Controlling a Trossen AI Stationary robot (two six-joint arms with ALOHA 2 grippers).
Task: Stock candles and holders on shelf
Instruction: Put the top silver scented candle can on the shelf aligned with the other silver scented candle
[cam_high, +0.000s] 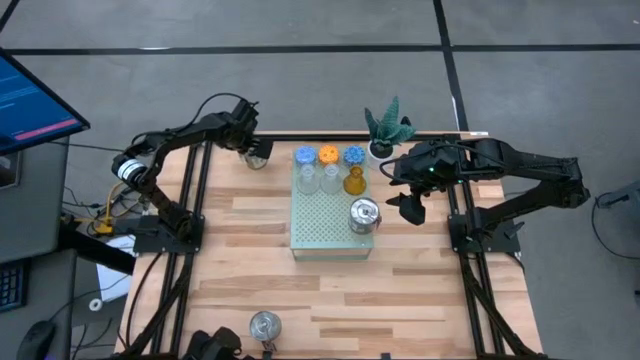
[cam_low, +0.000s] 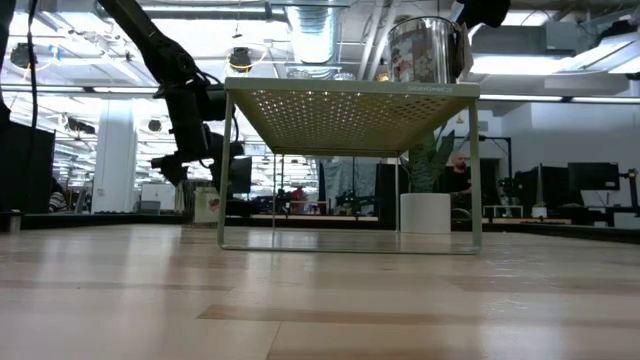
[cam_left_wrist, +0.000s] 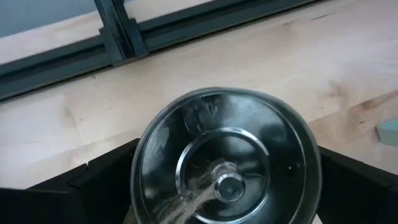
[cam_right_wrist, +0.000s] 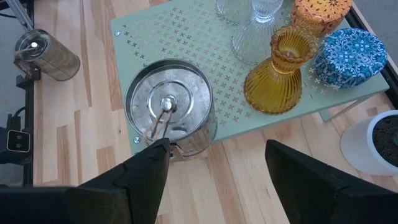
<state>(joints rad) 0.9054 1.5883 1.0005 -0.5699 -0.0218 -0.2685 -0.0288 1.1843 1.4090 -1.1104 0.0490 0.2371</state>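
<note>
Shiny metal tin (cam_right_wrist: 169, 109), glossy amber glass cup (cam_right_wrist: 277, 78), perforated matt shelf (cam_right_wrist: 186, 37), wooden tabletop (cam_high: 400, 290)

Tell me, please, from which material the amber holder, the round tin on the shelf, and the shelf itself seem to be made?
Amber holder: probably glass, since it is translucent, ribbed and glossy.
Round tin: looks like metal with a shiny silver finish; it mirrors its surroundings.
Shelf: likely painted sheet metal, matte pale mint-green, punched with small cross-shaped holes; plastic cannot be excluded.

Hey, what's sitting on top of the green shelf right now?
On the shelf: three candles, two clear glass cups, an amber cup and one silver tin. Tin contents are hidden by its lid.
</note>
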